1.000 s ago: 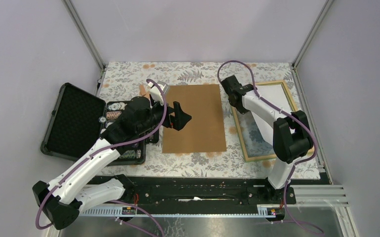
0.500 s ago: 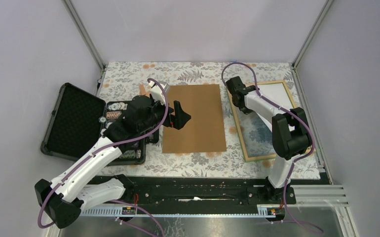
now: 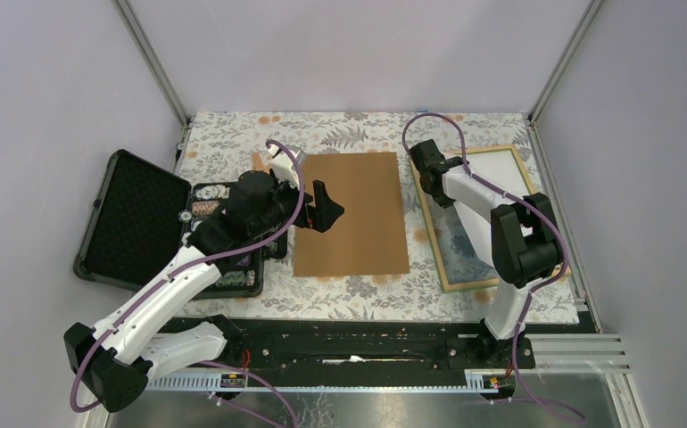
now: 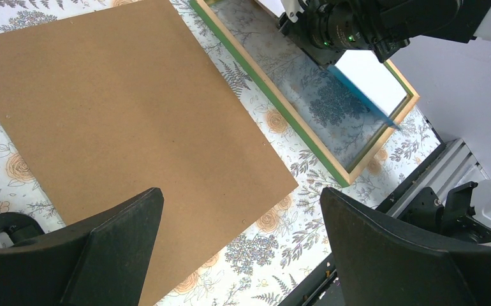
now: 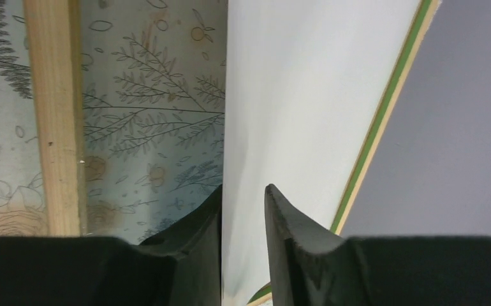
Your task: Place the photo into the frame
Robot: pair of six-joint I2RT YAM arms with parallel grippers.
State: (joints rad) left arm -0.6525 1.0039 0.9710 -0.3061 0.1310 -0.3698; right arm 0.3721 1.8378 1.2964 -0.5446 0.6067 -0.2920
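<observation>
Step in hand: seating the photo [image 3: 500,169] in the frame [image 3: 451,283], judged near release
Photo: white back up, over the right part of the frame opening, right side of the surface [image 3: 233,134]; one edge looked raised, blue showing beneath
Right end effector [image 5: 243,191]: at the photo's edge, jaws parted narrowly, no clamp evident
Left end effector [image 4: 240,197]: wide open, empty, above the backing board [image 3: 353,214]
Next move, judged: lay the raised edge flat inside the wood rim, square to the corners
</observation>
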